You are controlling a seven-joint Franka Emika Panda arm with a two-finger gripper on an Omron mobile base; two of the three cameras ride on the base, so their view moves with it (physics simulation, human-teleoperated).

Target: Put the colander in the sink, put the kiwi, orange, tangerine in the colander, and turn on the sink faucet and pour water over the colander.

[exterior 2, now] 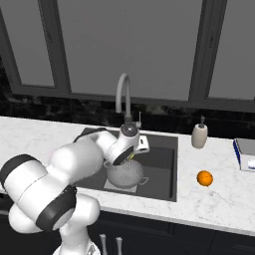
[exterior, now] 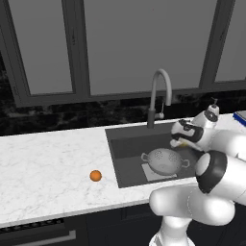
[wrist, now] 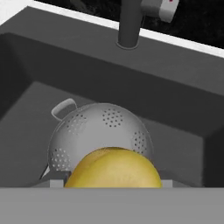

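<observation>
Your gripper hangs over the sink, its jaws closed part-way around the kiwi, a yellow fruit that crowds the bottom of the hand view; the finger tips themselves are hidden behind the fruit, so the hold is judged from how it sits there. Directly below, the colander stands on the lighter patch of the basin floor, one loop handle turned toward the back left in the hand view; you cannot see into its bowl well enough from here to say what lies inside. The sink faucet rises from the counter just behind the basin, its spout arching forward. One orange fruit lies on the white marble counter to the left of the sink, and another orange fruit lies on the counter to the right, near the beige soap pump bottle.
</observation>
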